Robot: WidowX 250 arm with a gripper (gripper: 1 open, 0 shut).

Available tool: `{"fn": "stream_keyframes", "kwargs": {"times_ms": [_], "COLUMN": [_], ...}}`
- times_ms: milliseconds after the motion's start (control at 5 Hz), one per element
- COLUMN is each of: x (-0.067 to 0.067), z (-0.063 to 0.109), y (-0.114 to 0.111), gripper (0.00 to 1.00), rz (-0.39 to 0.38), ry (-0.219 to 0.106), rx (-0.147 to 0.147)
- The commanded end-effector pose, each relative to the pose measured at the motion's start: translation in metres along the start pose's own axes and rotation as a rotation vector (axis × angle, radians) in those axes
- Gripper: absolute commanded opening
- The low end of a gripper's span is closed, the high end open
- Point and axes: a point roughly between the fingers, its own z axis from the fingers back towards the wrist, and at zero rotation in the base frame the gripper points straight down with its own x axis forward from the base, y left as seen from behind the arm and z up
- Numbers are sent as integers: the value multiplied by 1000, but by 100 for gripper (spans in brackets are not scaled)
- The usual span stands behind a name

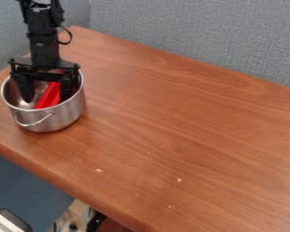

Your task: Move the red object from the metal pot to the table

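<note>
The metal pot [48, 116] stands near the left end of the table [184, 118]. Inside it the red object [48, 91] leans upright against the back wall, only partly visible behind the gripper's fingers. My gripper [44, 89] points straight down into the pot from above. Its jaws are open, one black finger [17, 82] on the left of the red object and the other on its right. I cannot tell whether the fingers touch the block.
A small whitish patch of light shines off the metal in the pot's bottom left. A grey wall runs behind the table. The table's front edge runs diagonally from lower left toward the bottom; dark floor shows below it.
</note>
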Motion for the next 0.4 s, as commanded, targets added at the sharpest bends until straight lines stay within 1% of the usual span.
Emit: {"fn": "stream_keyframes", "kwargs": {"times_ms": [0, 200], "x": [13, 19], "z": [13, 11], "y": [4, 5], "gripper": [0, 0], "rz": [-12, -30], "ry": [-52, -51], "rx": [11, 13]}}
